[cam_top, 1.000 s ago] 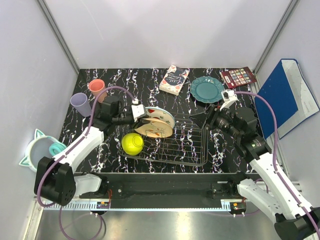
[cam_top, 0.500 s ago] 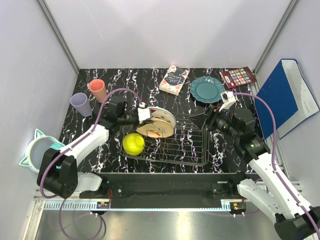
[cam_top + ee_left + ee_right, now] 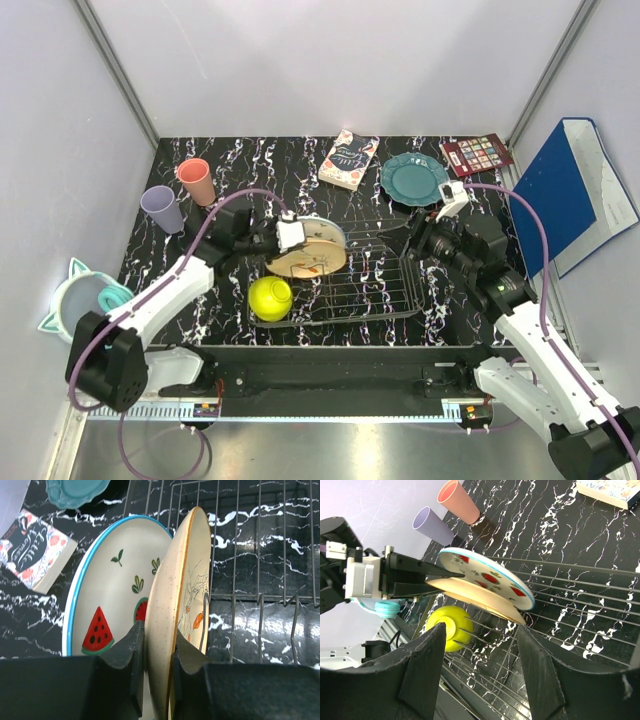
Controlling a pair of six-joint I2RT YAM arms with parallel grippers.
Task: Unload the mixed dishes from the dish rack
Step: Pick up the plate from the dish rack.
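The peach branch-patterned plate [image 3: 305, 265] [image 3: 170, 605] stands on edge at the left end of the dark wire dish rack [image 3: 370, 290] [image 3: 580, 610]. My left gripper [image 3: 290, 238] [image 3: 159, 632] is shut on its rim. The white plate with red watermelon slices [image 3: 320, 232] [image 3: 110, 590] leans just behind it. A yellow-green bowl [image 3: 269, 298] [image 3: 451, 625] lies at the rack's front left corner. My right gripper [image 3: 415, 240] [image 3: 480, 630] hangs open over the rack's right end, holding nothing. A teal plate [image 3: 414, 178], a salmon cup [image 3: 195, 180] and a lilac cup [image 3: 162, 208] stand on the table.
A patterned book [image 3: 348, 160] and a red gridded card [image 3: 477, 155] lie at the back. A blue folder [image 3: 570, 190] leans at the right wall. The mint cat-eared bowl [image 3: 75, 295] sits off the table's left edge. The black frame rail [image 3: 330, 375] runs along the front.
My left gripper has pushed right onto the peach plate's rim and its jaws have closed on it; both plates shifted slightly. The right arm has hardly moved.
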